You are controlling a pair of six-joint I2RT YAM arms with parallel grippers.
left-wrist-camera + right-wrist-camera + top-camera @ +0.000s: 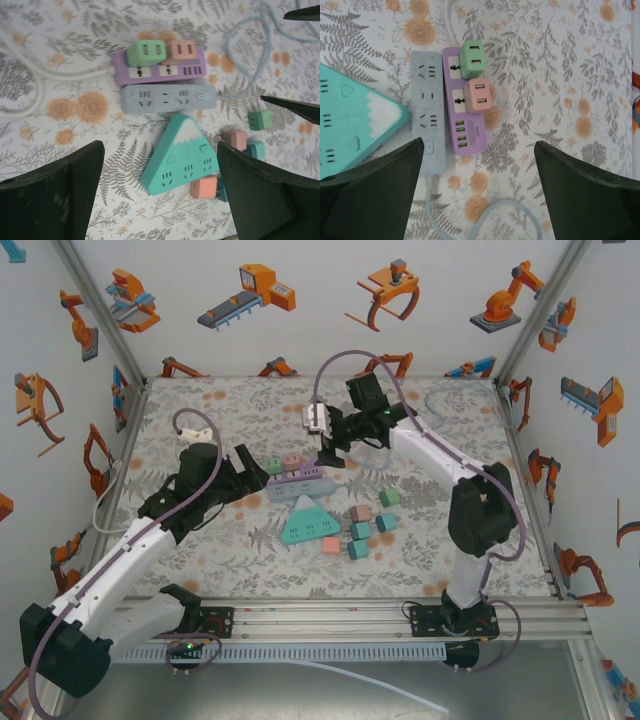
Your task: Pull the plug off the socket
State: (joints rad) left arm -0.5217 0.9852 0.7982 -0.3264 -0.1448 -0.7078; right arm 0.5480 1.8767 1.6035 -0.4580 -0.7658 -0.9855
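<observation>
A purple power strip (465, 125) lies on the flowered mat with two plugs in its sockets, a green plug (472, 59) and a pink plug (478, 95). From above, the green plug (272, 467) and pink plug (292, 462) sit on the strip (305, 478) between the two arms. My right gripper (479, 195) hovers open over the strip's USB end, holding nothing. My left gripper (160, 195) is open too, to the left of the teal triangular socket (182, 152), with the green plug (145, 52) and pink plug (182, 51) farther ahead.
A grey power strip (167, 98) lies against the purple one, and its pale blue cable (485, 215) loops under the right gripper. Several loose plugs (362, 530) lie right of the teal socket. A white cable (30, 70) runs off to the left. Patterned walls enclose the mat.
</observation>
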